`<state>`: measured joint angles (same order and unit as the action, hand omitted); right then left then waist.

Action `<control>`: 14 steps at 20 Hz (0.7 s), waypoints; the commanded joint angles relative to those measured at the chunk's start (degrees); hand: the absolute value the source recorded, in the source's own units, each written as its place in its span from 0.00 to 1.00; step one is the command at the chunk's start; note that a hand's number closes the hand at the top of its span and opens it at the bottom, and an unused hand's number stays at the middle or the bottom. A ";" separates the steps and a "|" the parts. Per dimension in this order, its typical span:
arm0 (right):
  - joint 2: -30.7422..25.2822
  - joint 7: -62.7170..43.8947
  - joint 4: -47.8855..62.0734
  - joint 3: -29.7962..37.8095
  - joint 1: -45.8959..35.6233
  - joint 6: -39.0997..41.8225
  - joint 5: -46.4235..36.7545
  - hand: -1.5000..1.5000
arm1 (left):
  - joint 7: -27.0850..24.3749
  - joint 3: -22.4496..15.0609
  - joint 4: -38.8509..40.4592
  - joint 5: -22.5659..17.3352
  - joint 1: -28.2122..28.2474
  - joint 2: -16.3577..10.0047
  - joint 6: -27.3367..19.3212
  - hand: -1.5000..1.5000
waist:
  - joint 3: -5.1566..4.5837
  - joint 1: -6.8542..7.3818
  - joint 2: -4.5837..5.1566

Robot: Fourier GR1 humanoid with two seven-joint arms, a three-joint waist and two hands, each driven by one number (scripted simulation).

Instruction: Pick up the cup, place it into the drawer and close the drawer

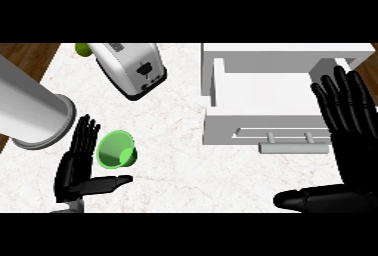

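Right hand [353,157], nearest the lens in the head view, is seen large at the frame's right edge: fingers are held straight and spread, pointing away from the robot, thumb stuck out to the left low down, nothing gripped. Its fingers are laid across the right side of the white drawer [221,127], which stands open w/ its inside exposed from above; whether the drawer is touched cannot be told. A bar handle [293,147] is seen on the drawer's front face, toward the robot, just left of the right palm. Left hand [74,167] is found at lower left, smaller, also released: fingers straight and pointing up the frame, thumb pointed rightward, no obj. clasped. Green cup [117,149] is set on the marbled counter [192,170] just right of the left fingers and above the thumb, in the gap betw. them. It appears tipped, mouth turned up and left, and contact w/ the fingers cannot be confirmed. It is outside the drawer and well apart from it. A large grey cylinder [33,112] is seen at far left, above the left hand. A silver toaster [133,65] is placed at top centre-left, w/ a small green obj. [83,49] partly hidden behind its upper-left corner. Dark wood floor [26,55] is glimpsed past the counter's left edge.
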<state>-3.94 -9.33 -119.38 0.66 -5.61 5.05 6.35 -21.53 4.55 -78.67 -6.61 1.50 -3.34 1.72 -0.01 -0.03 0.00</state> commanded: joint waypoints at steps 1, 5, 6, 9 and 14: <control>0.45 1.57 -0.49 -0.67 1.28 0.70 -0.31 0.00 | -0.92 -0.10 5.26 0.55 -3.88 0.60 -0.10 0.00 | 0.01 -0.05 -0.01; -0.67 1.66 1.55 2.67 -0.57 1.44 2.43 0.00 | -7.29 2.00 10.69 -0.11 -1.35 -0.35 2.15 0.00 | 0.01 0.03 0.01; 0.22 0.73 2.86 -0.15 -2.83 -0.16 -0.92 0.00 | -8.97 2.58 11.63 -0.57 -1.78 -0.54 2.73 0.00 | 0.00 0.09 0.01; 0.69 -0.12 0.99 -0.02 -0.22 -0.55 -0.54 0.00 | -5.77 4.69 10.99 -2.78 -2.92 -2.98 4.09 0.00 | 0.01 0.05 -0.02; -0.05 1.46 -2.84 0.40 4.79 2.92 1.85 0.00 | -13.89 5.03 23.43 0.08 -9.42 -0.95 0.62 0.00 | 0.00 -0.22 0.00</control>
<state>-4.89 -9.79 -119.79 2.46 -5.47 6.78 8.68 -34.16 8.81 -60.15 -6.93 -3.75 -4.39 3.82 -0.01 -0.12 -0.01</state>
